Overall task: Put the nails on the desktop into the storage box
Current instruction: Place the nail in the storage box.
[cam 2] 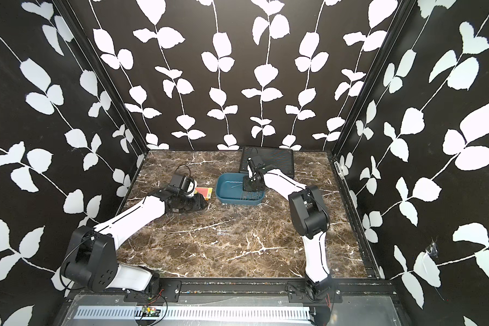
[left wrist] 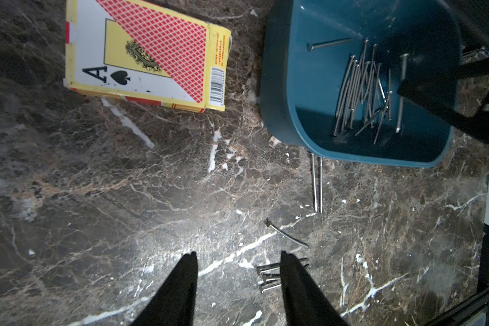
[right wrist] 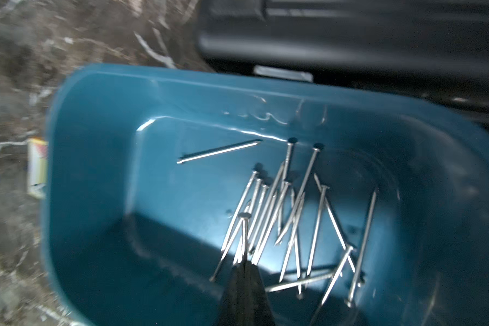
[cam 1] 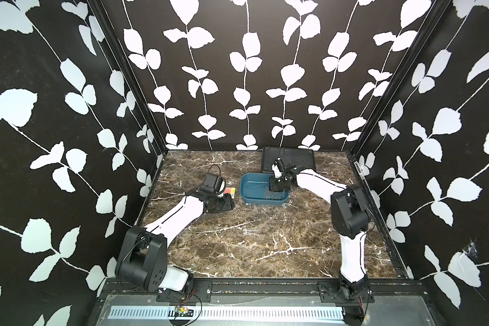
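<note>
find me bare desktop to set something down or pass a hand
Widest free patch: the desktop along its near edge, nearer than the loose nails. Also bare: the far left corner behind the card box. Crowded: those nails lie just in front of the storage box, with the black case right behind it.

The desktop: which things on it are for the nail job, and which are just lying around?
For the job:
- loose nails on the desktop
- storage box, holding more nails
- right gripper, pinching one nail

Just lying about:
- playing-card box
- black case
</note>
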### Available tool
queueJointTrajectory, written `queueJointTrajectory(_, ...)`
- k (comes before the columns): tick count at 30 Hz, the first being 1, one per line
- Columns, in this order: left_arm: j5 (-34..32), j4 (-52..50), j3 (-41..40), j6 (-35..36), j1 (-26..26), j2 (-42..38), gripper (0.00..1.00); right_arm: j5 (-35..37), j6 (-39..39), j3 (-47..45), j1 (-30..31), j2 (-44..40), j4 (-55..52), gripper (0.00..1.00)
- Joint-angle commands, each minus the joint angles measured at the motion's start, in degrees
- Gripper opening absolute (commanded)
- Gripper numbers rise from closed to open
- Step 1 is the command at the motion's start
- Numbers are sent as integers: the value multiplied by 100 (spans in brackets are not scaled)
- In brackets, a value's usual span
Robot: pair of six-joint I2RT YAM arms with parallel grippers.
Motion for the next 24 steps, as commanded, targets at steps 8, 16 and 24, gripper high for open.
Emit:
queueJointTrajectory(8,-4,-305,17,88,32,-147,50,384,-572,-57,49,-700,-330,21)
queueJointTrajectory(16,160,-42,20,38,26,145,50,548,-994,-867,542,-1670,-849,28)
queueJointTrajectory(24,213,50,-54,-34,24,122,50,255,-665,-1537,1220,-1651,-483,28)
